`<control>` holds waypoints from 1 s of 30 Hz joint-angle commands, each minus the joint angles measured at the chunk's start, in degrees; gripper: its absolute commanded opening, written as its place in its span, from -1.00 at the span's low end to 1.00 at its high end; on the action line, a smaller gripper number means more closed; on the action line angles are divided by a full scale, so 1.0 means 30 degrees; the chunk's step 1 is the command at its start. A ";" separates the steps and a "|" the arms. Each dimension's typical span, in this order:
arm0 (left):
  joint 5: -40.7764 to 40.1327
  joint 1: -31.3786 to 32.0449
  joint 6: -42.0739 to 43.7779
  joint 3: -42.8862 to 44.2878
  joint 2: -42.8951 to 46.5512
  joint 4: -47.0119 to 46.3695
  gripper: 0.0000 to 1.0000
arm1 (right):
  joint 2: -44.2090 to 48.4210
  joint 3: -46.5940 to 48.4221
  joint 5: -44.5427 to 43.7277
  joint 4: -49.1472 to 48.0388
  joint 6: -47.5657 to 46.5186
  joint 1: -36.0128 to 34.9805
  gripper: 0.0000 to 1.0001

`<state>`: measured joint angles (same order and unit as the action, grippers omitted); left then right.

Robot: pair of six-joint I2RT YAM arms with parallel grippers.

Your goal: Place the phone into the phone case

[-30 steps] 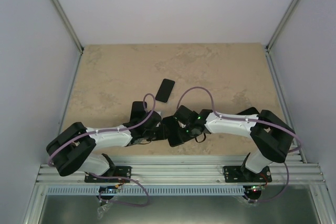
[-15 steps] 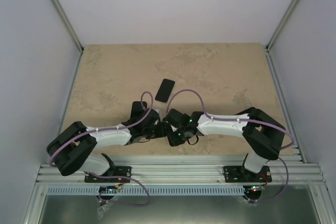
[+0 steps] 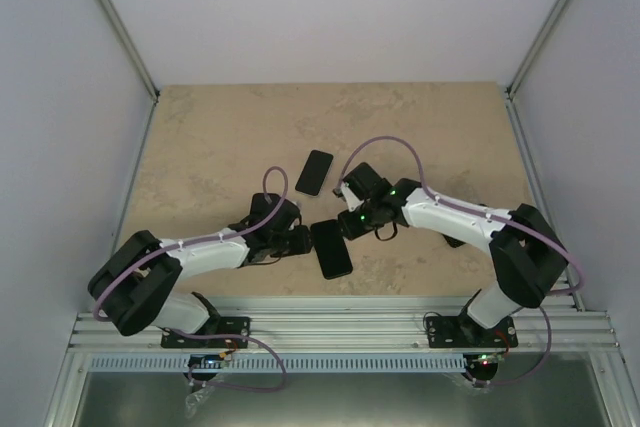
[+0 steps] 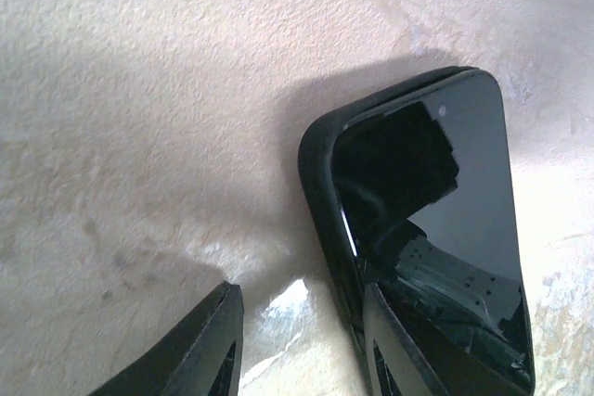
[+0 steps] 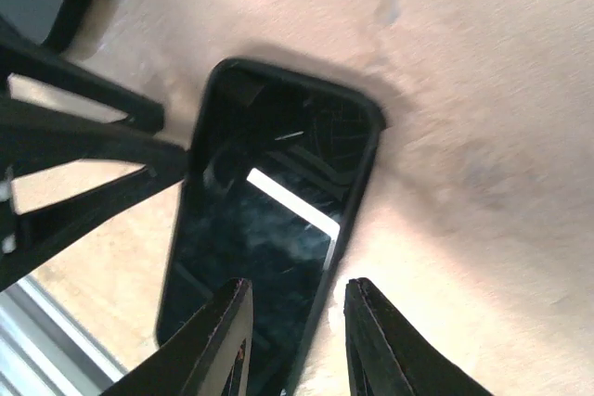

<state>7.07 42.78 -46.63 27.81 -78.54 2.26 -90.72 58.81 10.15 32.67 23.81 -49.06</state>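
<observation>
- the phone (image 3: 332, 249) lies flat and screen up on the table (image 3: 220, 137), close to its near edge and between the two grippers.
- a black case (image 4: 316, 150) wraps the phone's corner and edges, so the phone sits inside it.
- the left gripper (image 3: 300, 240) is low at the phone's left side. its jaws are partly apart with bare table between them and hold nothing. one finger is right at the case's edge; whether it touches, i cannot tell.
- the right gripper (image 3: 352, 221) is over the phone's far end, jaws partly open and gripping nothing. one long edge of the case shows between its fingers.
- farther back lies a second dark slab (image 3: 314, 172), apart from the rest. it looks like another phone.
</observation>
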 commanded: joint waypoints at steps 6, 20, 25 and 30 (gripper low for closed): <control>-0.0708 -0.0141 0.1089 0.1762 -0.1400 0.1407 -0.24 | -0.2584 0.1510 0.3466 -0.1331 -0.2584 0.2833 -0.41; -0.0775 -0.0141 0.1402 0.2318 -0.2680 0.1721 -0.28 | -0.5675 0.1913 0.5326 -0.2317 -0.3283 0.3843 -0.68; -0.0778 -0.0141 0.1476 0.2302 -0.2930 0.1771 -0.32 | -0.6634 0.1550 0.4434 -0.2199 -0.3222 0.3801 -0.76; -0.1022 -0.0141 0.1524 0.2437 -0.3064 0.1996 -0.36 | -0.7394 0.1173 0.2698 -0.1769 -0.3016 0.3542 -0.78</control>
<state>5.30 42.68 -43.07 35.03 -85.78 4.80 -107.66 63.92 26.50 26.65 14.83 -37.58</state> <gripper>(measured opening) 0.330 0.115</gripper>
